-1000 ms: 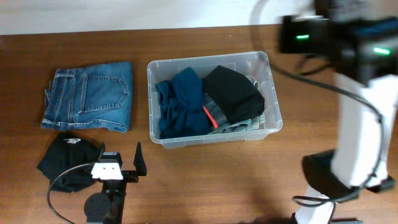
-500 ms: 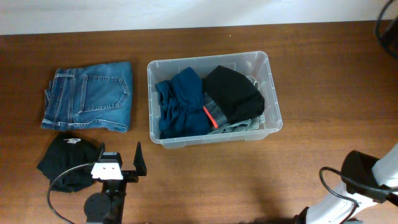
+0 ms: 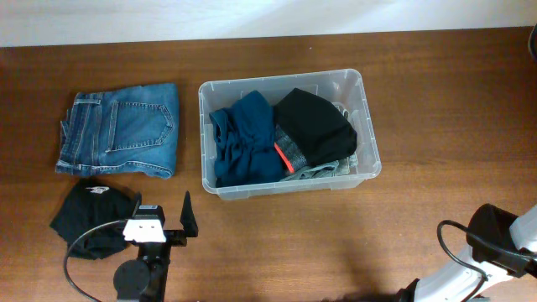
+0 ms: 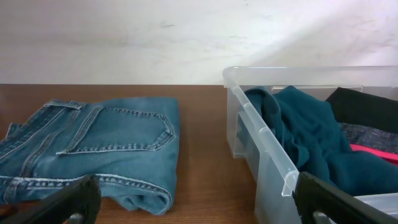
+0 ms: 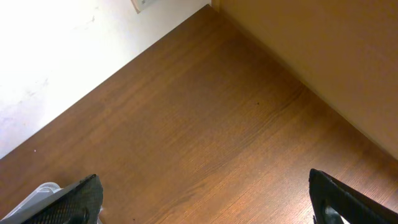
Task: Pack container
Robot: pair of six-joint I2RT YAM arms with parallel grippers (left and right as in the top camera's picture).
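- The container (image 3: pixel 285 77) stood upright on the brown table (image 3: pixel 436 101), a little left of its middle, with its open top facing up.
- Its long axis ran left to right, with the right end turned slightly toward the far side; the short walls faced left and right.
- In the left wrist view its near-left corner and thick rim (image 4: pixel 261 127) filled the right side of the picture.
- A teal garment (image 3: pixel 243 138) filled its left half and a black garment (image 3: pixel 312 122) its right half. A grey piece with a red stripe (image 3: pixel 285 157) lay between them along the near wall.
- Folded jeans (image 3: pixel 120 130) lay flat to the left of the container, near it but not touching.
- A crumpled black cloth (image 3: pixel 88 218) with a small white mark lay near the jeans, on their near side.
- The left gripper (image 3: pixel 162 214) sat at the near edge just right of that cloth, fingers spread wide and holding nothing.
- The right gripper (image 5: pixel 208 205) was also spread wide and empty, over bare table.
- From overhead only part of the right arm (image 3: pixel 503 243) showed, at the near right corner, well apart from the container.
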